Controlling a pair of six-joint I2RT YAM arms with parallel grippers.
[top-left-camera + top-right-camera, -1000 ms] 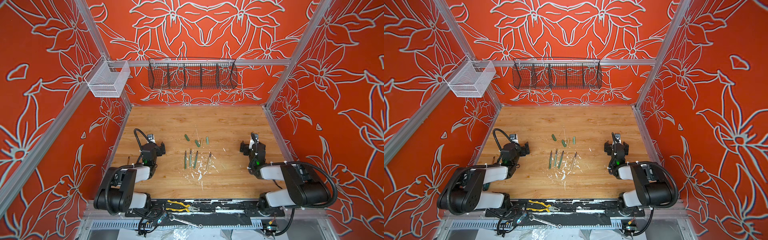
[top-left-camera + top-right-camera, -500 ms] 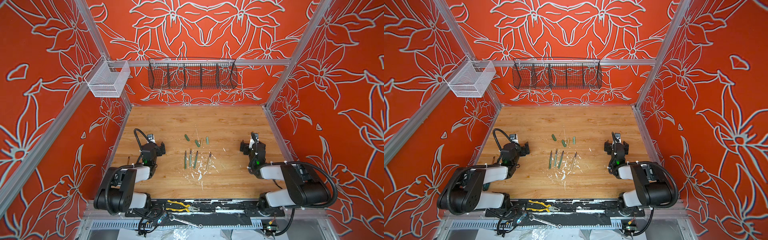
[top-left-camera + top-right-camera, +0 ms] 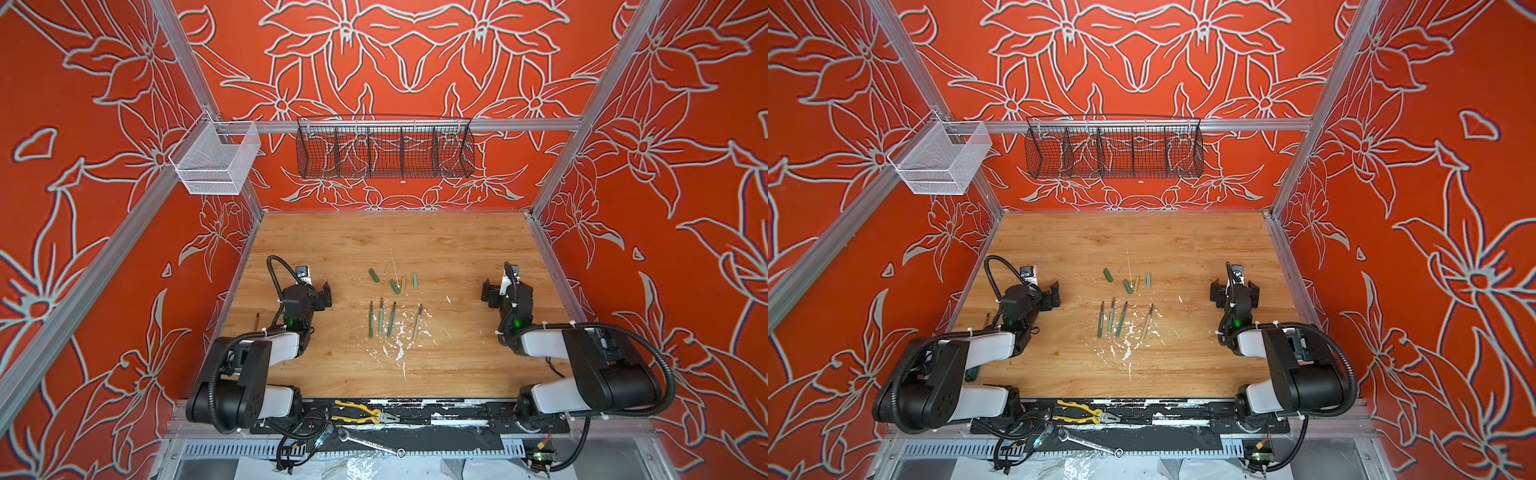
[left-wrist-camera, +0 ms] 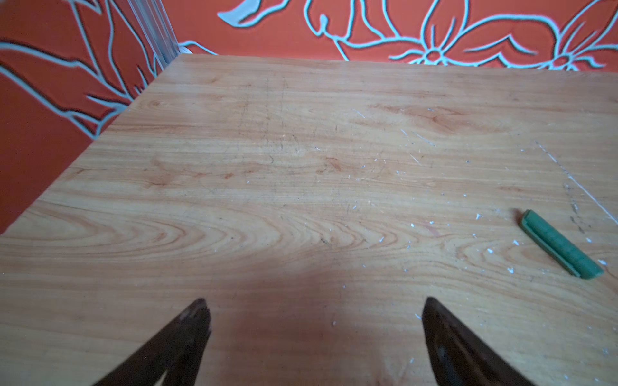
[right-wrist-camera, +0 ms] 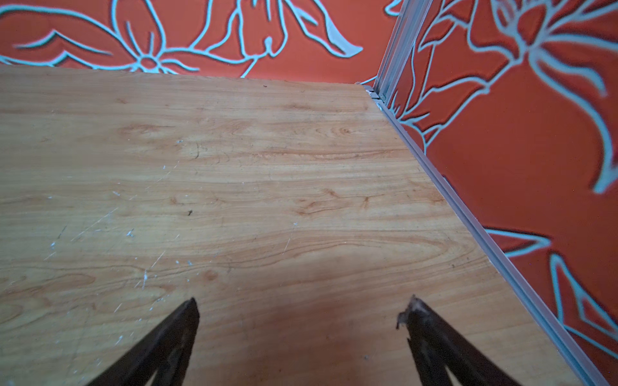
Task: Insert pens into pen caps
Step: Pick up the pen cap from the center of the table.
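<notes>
In front of the bench's [image 3: 374, 232] near edge lie yellow-handled pliers [image 3: 360, 410] and a wrench [image 3: 368, 441], seen in the top views only. An arm sits low at either side of the bench. The left hand [image 4: 314, 309] has its fingers [image 4: 187, 331] spread wide apart above bare wood and holds nothing. The right hand [image 5: 302, 307] is likewise spread and empty. Each wrist view shows this more plainly than the top views do. Between the arms, in both top views, three green pens [image 3: 380, 318] and one tan pen [image 3: 417, 323] lie side by side without touching, dark tips toward the back wall. White flecks [image 3: 397, 353] are scattered about their near ends. Just beyond the tips lie the caps: a dark green cap [image 3: 374, 275] set off to the left, a second green cap [image 3: 395, 286] just beside the tan cap [image 3: 402, 284], and a pale green cap [image 3: 414, 279] to the right. The left wrist view takes in the dark green cap alone, well apart from the fingers. The right wrist view shows only bench and wall corner. At the far wall a black wire basket [image 3: 384, 151] hangs from the rail, with a white mesh basket [image 3: 216, 166] at the left corner post. Both appear in the top views only.
</notes>
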